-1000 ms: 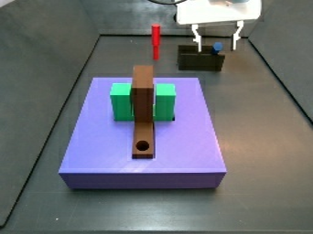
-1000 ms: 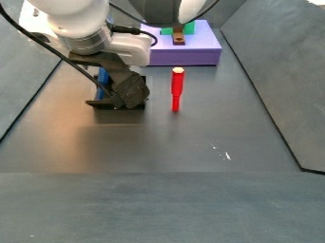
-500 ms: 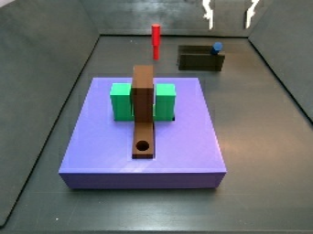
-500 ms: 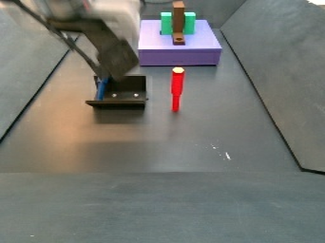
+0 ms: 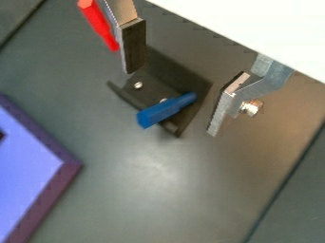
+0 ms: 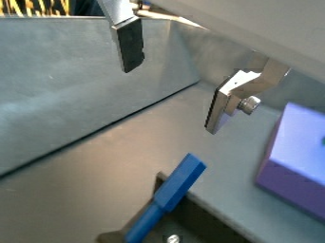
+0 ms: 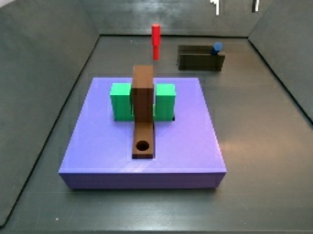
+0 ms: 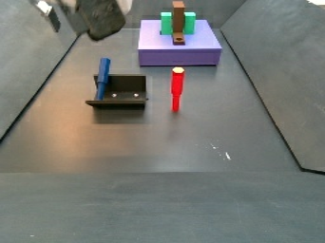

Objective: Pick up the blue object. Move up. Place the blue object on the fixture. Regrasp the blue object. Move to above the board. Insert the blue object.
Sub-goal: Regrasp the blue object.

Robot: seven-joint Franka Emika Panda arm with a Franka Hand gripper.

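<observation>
The blue object [image 7: 218,47] is a slim blue peg propped aslant on the fixture [image 7: 199,60], one end sticking out over the fixture's edge. It also shows in a side view [image 8: 105,76] and in both wrist views [image 5: 166,109] [image 6: 178,190]. The gripper [image 7: 236,6] is open and empty, high above the fixture [image 8: 118,96]; only its fingertips show at the frame's top. In both wrist views the gripper [image 5: 181,71] [image 6: 178,71] has nothing between its silver fingers [image 5: 132,43]. The brown board [image 7: 145,108] with its round hole [image 7: 143,145] lies on the purple platform.
A red upright peg [image 7: 156,38] stands left of the fixture and also shows in a side view [image 8: 178,88]. The purple platform [image 7: 184,155] carries green blocks [image 7: 123,101] either side of the board. Grey walls ring the dark floor.
The gripper has risen straight up, almost out of both side views. The peg stays on the fixture.
</observation>
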